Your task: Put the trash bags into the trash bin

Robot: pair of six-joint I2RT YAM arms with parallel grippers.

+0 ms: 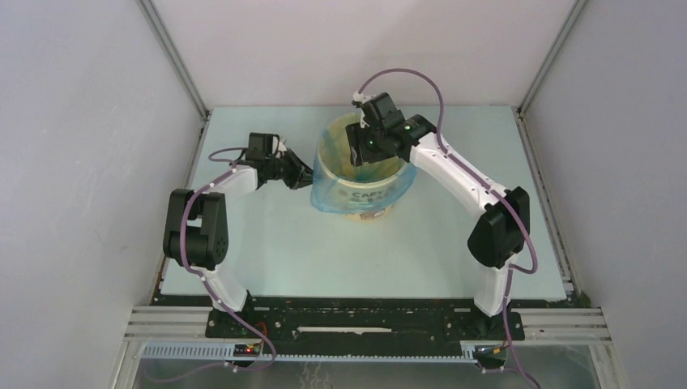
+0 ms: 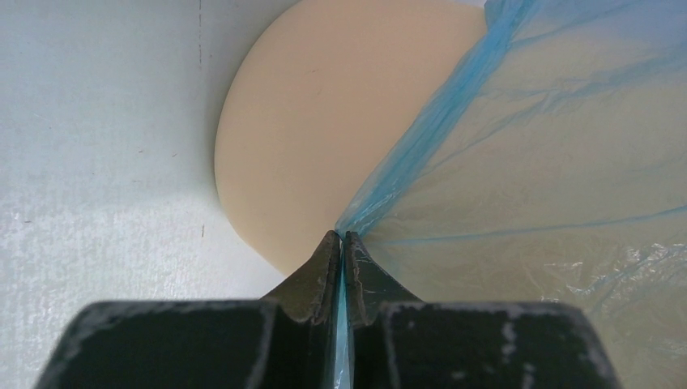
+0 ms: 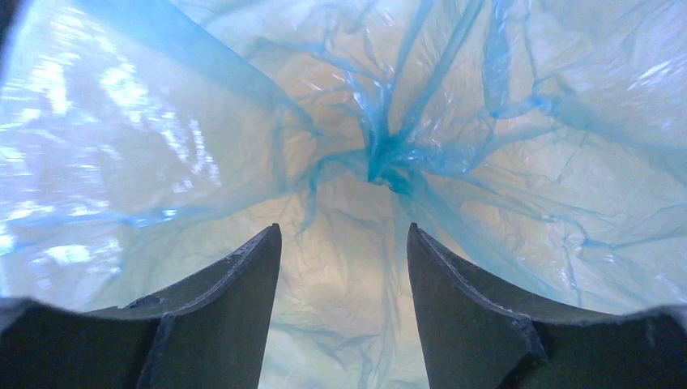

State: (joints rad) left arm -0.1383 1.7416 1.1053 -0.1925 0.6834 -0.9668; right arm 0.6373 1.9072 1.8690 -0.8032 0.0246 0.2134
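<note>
The trash bin [image 1: 369, 197], a pale-yellow bucket with brown lettering, stands at the middle back of the table. The light-blue trash bag [image 1: 326, 193] lines it, and its film hangs over the rim and down the outside. My left gripper [image 1: 305, 177] is at the bin's left side, shut on a fold of the bag's edge; the left wrist view shows the gripper [image 2: 342, 237] pinching blue film [image 2: 551, 162] against the bin wall [image 2: 324, 121]. My right gripper [image 1: 361, 151] reaches down inside the bin. Its jaws [image 3: 344, 231] stand open over the crumpled bag bottom [image 3: 381, 166], holding nothing.
The pale table top [image 1: 283, 251] is enclosed by white walls on the left, right and back, with metal frame posts [image 1: 174, 57] at the back corners. Both arm bases sit on the black rail [image 1: 356, 324] at the near edge.
</note>
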